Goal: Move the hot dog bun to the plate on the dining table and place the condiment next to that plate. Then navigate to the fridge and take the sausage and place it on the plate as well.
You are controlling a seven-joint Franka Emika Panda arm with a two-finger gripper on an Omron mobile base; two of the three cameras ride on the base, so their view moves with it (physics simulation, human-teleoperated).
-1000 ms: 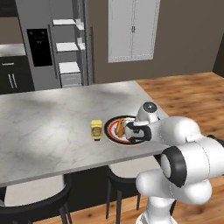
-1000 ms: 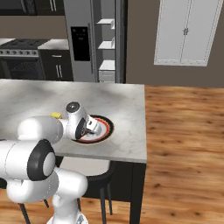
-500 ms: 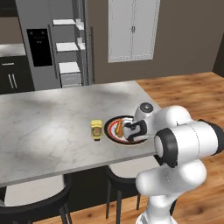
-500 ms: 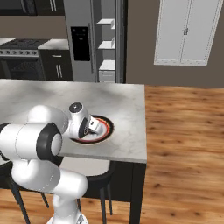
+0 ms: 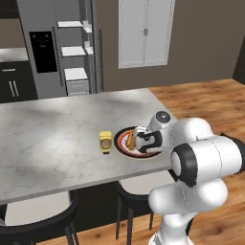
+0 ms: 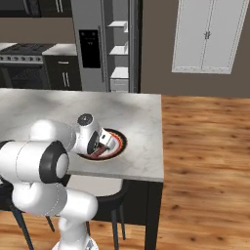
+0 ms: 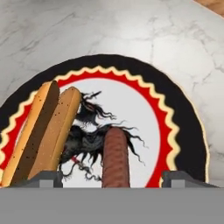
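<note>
A: Checking the hand view: the sausage point(image 7: 116, 156) lies on the plate point(image 7: 186, 127), lower centre of frame, between the two finger tips of the tool point(image 7: 113, 178). The tips stand wide apart at the bottom corners and do not touch it, so I read the tool as spread and holding nothing.

B: And the hot dog bun point(image 7: 41, 131)?

A: On the same plate, left of frame, slanted, just beside the sausage but apart from it. In the left base view the condiment point(image 5: 105, 141) stands on the counter point(image 5: 48, 139) just left of the plate.

B: Handling notes?

A: Judgement only: the sausage is likely light, round and smooth, so it could roll on the flat plate if nudged. If it must be retaken, grip across its middle, jaws square to its length. The bun looks soft, so a gentle pinch across both halves would suit it.

B: Task status?

A: All three items appear placed.
</note>
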